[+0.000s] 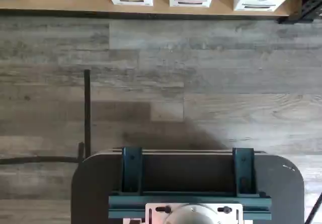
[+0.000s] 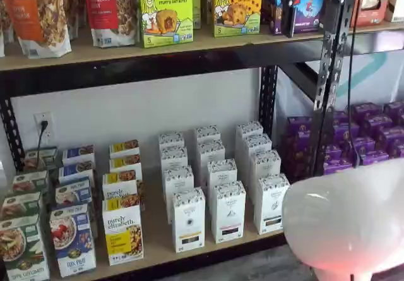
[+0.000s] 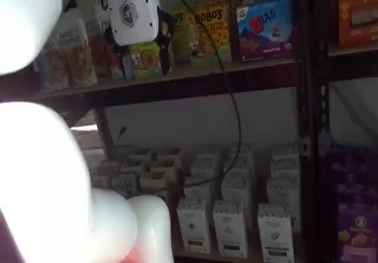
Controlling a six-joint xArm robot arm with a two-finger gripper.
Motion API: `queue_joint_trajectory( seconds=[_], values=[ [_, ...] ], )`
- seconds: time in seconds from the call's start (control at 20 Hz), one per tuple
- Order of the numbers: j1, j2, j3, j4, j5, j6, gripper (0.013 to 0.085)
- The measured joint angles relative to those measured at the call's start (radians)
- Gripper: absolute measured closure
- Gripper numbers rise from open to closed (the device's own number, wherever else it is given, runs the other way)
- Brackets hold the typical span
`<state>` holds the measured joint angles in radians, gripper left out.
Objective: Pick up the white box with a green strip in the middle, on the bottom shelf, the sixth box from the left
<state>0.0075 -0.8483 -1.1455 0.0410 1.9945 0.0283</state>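
Target box: you find the white box (image 2: 272, 203) at the front of the rightmost white row on the bottom shelf (image 2: 158, 237); its strip colour is too small for you to read. In the other shelf view it is the front box (image 3: 275, 233) nearest the right upright.
Neighbours: you see two more white boxes (image 2: 228, 211) just beside it to the left, then coloured cereal boxes (image 2: 123, 229) further left.
Wrist view: you look down on the wood-look floor (image 1: 201, 83), with the shelf board edge and four box fronts, and the dark mount (image 1: 188, 183).
Gripper: your gripper (image 3: 143, 56) hangs up by the upper shelf (image 2: 158, 47), well apart from the target; its black fingers stand spread, holding nothing.
Right bay: purple boxes (image 2: 372, 132).
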Motion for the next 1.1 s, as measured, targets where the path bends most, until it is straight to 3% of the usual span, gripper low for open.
queue_joint_trajectory(
  seconds=[0.15, 0.5, 0.7, 1.1],
  values=[
    [0.051, 0.004, -0.003, -0.057, 0.005, 0.026, 0.0130],
    [0.092, -0.013, 0.035, -0.098, -0.031, 0.053, 0.0130],
    [0.067, -0.041, 0.116, -0.090, -0.104, 0.038, 0.0130],
    [-0.040, -0.113, 0.391, -0.043, -0.361, -0.049, 0.0130]
  ],
)
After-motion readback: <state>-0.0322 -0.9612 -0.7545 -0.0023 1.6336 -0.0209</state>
